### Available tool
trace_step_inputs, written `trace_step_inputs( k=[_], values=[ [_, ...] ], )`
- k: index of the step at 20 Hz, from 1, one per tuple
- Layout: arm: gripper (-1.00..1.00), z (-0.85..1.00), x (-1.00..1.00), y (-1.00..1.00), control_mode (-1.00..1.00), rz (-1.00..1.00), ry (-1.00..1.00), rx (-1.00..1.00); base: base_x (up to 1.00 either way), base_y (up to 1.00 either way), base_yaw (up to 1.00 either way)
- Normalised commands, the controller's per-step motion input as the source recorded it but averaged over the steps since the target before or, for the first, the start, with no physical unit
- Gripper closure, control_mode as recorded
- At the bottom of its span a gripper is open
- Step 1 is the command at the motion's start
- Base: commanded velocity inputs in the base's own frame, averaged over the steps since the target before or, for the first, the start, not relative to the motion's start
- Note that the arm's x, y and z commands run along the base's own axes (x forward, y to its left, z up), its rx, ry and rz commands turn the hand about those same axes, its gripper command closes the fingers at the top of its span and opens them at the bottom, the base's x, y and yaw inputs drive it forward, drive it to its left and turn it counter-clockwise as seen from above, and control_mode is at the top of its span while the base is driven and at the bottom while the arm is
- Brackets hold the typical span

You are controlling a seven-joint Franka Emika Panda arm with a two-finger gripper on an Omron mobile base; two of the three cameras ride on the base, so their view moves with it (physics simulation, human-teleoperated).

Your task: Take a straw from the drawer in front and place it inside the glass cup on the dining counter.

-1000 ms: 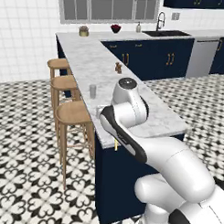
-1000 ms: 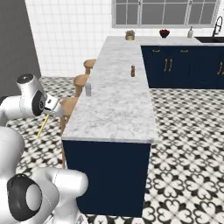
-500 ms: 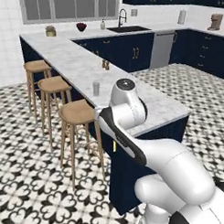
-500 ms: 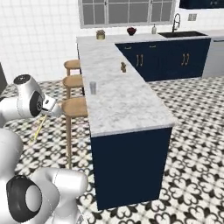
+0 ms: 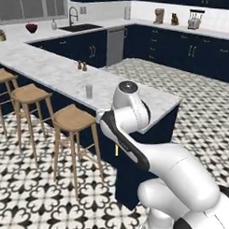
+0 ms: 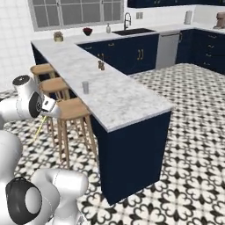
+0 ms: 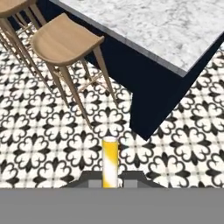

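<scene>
left base view, glass cup: the glass cup [image 5: 89, 91] stands upright on the dining surface [image 5: 57, 72], near its stool-side edge, with two small brown shakers [image 5: 82, 65] further back.
left base view, straw: a short yellow piece of the straw [image 5: 116, 149] hangs below the arm, in front of the navy base.
right base view, straw: the straw [image 6: 40, 127] slants down from the hand at the left, beside the nearest stool [image 6: 72, 109] and well below the surface top.
right base view, cup: the cup [image 6: 85, 87] sits well apart from the hand, up and to its right.
hand view, fingers: the fingers [image 7: 110, 180] are pressed together, pinching the straw [image 7: 110, 161], which points out over the tiled floor [image 7: 52, 144].
step: carrying; the straw is out of the drawer, not yet at the cup.
next move: probably raise the hand above the surface, bring the straw upright over the cup's mouth, then lower and let go.
</scene>
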Motion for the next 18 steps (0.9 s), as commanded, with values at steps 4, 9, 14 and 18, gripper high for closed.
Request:
trace_step_inputs(
  k=[4, 9, 14, 18],
  values=[
    [1.00, 0.00, 0.00, 0.00, 1.00, 0.00, 0.00, 0.00, 0.00, 1.00, -0.54],
    [1.00, 0.00, 0.00, 0.00, 1.00, 0.00, 0.00, 0.00, 0.00, 1.00, -0.56],
    [1.00, 0.00, 0.00, 0.00, 1.00, 0.00, 0.00, 0.00, 0.00, 1.00, -0.56],
    [1.00, 0.00, 0.00, 0.00, 1.00, 0.00, 0.00, 0.00, 0.00, 1.00, -0.56]
  ],
)
